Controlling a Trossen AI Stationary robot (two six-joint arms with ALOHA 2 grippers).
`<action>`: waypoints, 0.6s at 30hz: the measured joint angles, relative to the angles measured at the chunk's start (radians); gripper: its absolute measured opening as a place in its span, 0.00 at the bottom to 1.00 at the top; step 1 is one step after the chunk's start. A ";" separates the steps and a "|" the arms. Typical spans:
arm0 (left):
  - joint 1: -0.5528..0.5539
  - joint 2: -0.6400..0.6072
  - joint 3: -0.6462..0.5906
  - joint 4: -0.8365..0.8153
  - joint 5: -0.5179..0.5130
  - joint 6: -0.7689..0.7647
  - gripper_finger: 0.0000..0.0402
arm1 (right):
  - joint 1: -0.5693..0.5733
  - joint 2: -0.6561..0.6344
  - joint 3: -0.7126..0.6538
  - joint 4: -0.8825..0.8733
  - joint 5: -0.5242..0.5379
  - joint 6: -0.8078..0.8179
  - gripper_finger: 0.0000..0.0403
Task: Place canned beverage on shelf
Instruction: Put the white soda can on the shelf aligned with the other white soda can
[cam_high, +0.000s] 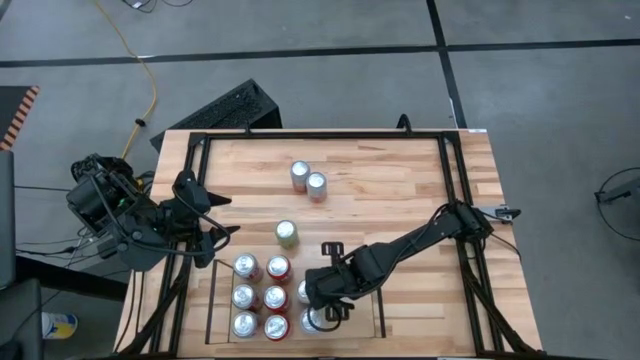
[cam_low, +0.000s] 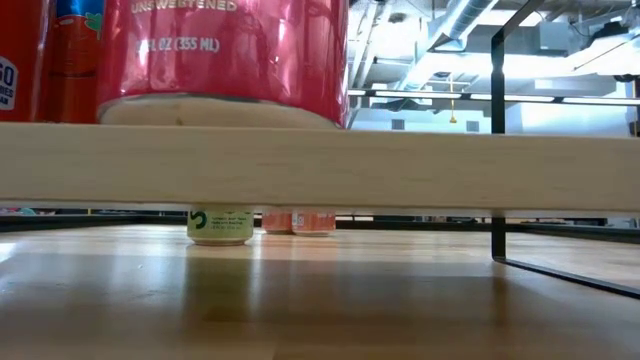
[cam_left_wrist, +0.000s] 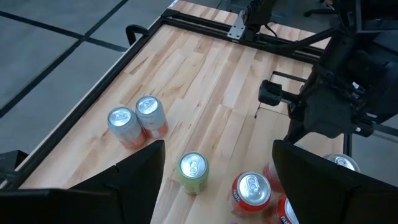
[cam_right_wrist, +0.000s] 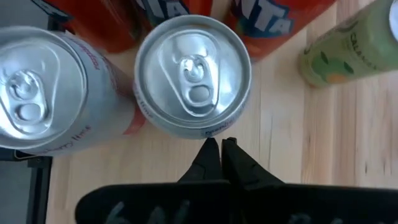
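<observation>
A light wood table (cam_high: 400, 180) with a black metal frame around its edge carries everything. At its near edge sits the shelf (cam_high: 365, 325), a low bay with thin black rails and a plank floor; red and silver cans (cam_high: 262, 297) stand on it in rows. On the bare table just beyond stands a green can (cam_high: 286, 234). Farther back two cans (cam_high: 308, 180) stand touching.

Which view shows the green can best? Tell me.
The left wrist view: the green can stands whole and unobstructed on the table. The high view shows mainly its top, the low view only its base, the right wrist view a tilted part at the edge.
</observation>
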 joint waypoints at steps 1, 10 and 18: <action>0.000 0.000 0.000 0.000 0.000 0.001 0.70 | -0.001 0.000 0.000 0.004 0.000 -0.008 0.00; 0.000 0.000 0.000 0.000 0.000 0.007 0.70 | -0.007 0.000 0.000 0.016 0.000 -0.039 0.00; 0.000 0.000 0.000 0.001 0.000 -0.004 0.70 | 0.038 -0.023 0.002 -0.108 0.000 0.147 0.00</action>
